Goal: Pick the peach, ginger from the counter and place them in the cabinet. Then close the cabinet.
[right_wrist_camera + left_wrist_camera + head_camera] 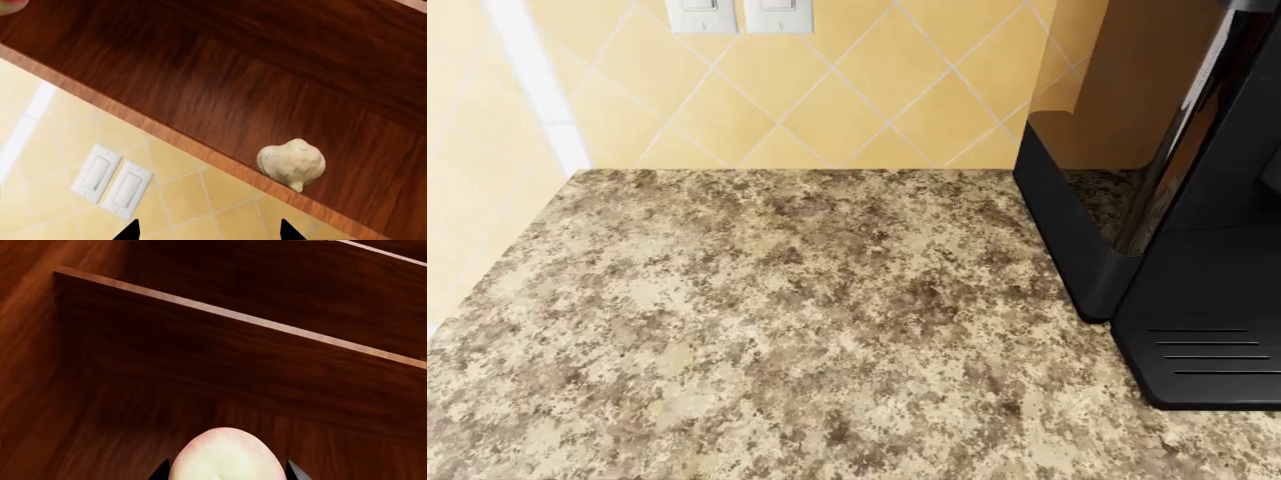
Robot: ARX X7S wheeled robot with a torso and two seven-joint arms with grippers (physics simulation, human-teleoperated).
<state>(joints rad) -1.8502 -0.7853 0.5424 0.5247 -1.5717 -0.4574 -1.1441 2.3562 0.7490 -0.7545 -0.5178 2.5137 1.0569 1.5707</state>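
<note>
The peach, pale cream with a pink rim, sits between the dark fingertips of my left gripper, which is shut on it inside the dark wooden cabinet. The ginger, a pale knobby lump, rests on the cabinet shelf close to its front edge. My right gripper is open and empty, a short way back from the ginger and outside the shelf edge. A pink blur shows at the corner of the right wrist view. The speckled counter holds neither item, and neither gripper shows in the head view.
A black coffee machine stands on the counter at the right. Two white wall switches sit on the yellow tiled wall behind. A shelf board's lighter edge crosses the cabinet interior ahead of the peach.
</note>
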